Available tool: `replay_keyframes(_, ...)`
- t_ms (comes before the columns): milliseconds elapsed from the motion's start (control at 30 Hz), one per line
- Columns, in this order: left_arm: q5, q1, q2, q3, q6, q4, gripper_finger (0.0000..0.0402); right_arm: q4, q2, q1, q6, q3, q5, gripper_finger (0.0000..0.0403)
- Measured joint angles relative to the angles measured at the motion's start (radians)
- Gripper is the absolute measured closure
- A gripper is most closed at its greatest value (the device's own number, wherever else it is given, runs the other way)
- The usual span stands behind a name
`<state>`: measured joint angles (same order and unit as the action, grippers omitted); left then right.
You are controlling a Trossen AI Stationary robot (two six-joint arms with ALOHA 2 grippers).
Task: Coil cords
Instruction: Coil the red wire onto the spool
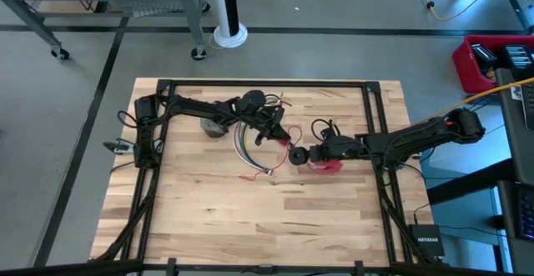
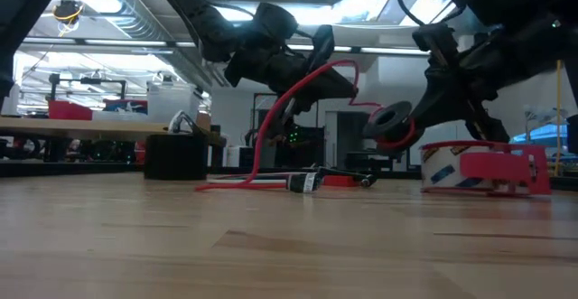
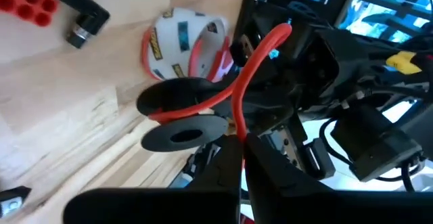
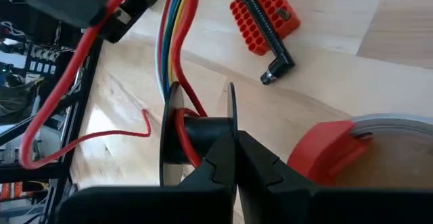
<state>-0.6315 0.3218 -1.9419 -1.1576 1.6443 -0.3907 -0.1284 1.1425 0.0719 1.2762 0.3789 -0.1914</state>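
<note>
1. Your left gripper [image 1: 278,132] sits above the table's middle, reaching in from the left side. Its fingers [image 3: 270,176] are pinched together on a red wire [image 3: 252,61], which arches up and over from the grip.

2. Your right gripper [image 1: 302,155] comes in from the right and meets the left one near the table's centre. Its fingers [image 4: 264,166] are closed on a small black spool [image 4: 196,132], gripping one of the spool's 2 black flanges.

3. The red wire is wound around the spool's core between the flanges; you see about a single turn of it in both wrist views.

4. The spool hangs clear of the wood in the low view [image 2: 390,123], with the red wire rising from it to the left gripper.

5. The rest of the wire bundle [image 1: 250,147], red, green, white and grey strands, trails down to the table [image 1: 250,226] below the left gripper; its loose end [image 1: 265,173] lies flat on the wood.

6. A tape roll in a red holder [image 2: 483,168] rests on the table just beside the right gripper.

7. A red block with rows of holes [image 4: 264,15] lies on the wood nearby.
</note>
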Motion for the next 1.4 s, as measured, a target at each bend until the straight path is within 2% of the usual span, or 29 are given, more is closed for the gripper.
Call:
replay_keyframes(433, -0.066, -0.079, 0.0, 0.0, 0.037, -0.185, 0.0401, 0.014, 0.007, 0.0, 0.003, 0.017, -0.144, 0.04)
replay_keyframes(633, -0.097, -0.113, 0.0, 0.0, 0.016, -0.194, 0.0401, -0.033, 0.007, 0.0, 0.003, 0.018, -0.18, 0.04)
replay_keyframes(800, -0.099, -0.126, 0.0, 0.0, -0.004, -0.196, 0.0401, -0.121, 0.007, 0.0, 0.003, 0.018, -0.184, 0.04)
replay_keyframes(1133, -0.099, -0.142, 0.001, 0.0, -0.038, -0.198, 0.0401, -0.232, 0.007, -0.001, 0.002, 0.019, -0.264, 0.04)
replay_keyframes(1400, -0.098, -0.16, 0.001, 0.0, -0.158, -0.136, 0.0401, -0.317, 0.008, -0.002, -0.006, 0.019, -0.36, 0.04)
